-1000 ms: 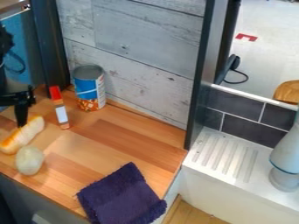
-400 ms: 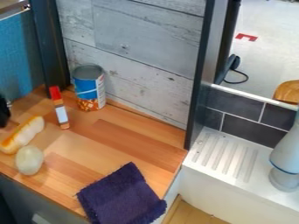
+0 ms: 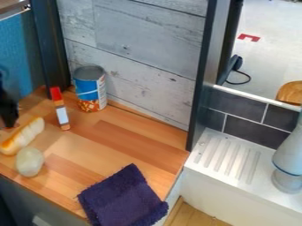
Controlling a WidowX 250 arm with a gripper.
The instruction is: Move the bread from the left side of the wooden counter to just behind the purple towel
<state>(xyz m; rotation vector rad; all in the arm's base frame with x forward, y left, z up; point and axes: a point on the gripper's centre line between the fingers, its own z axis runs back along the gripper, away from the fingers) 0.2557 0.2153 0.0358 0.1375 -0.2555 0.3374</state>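
Note:
At the left edge of the camera view, part of the black gripper (image 3: pixel 8 110) hangs just above and behind a bread-like roll (image 3: pixel 24 136), blurred and partly cut off by the frame. In front of the roll lies a pale rounded object (image 3: pixel 29 161). To the right of the gripper, a small red, white and brown box (image 3: pixel 60 108) lies on the wooden counter (image 3: pixel 118 145). Behind that box stands an open blue can (image 3: pixel 89 88) with an orange lower band. A dark purple cloth (image 3: pixel 122 197) is spread at the counter's front.
A grey plank wall (image 3: pixel 141 57) backs the counter, with a dark post (image 3: pixel 203 75) at its right end. Beyond the post are a white ribbed drainboard (image 3: pixel 227 161) and a pale grey-blue object (image 3: pixel 290 159). A dark frame (image 3: pixel 50 44) rises at the back left.
The gripper was over the roll, went left nearly out of view, and now shows slightly more at the left edge. The objects on the counter have not moved.

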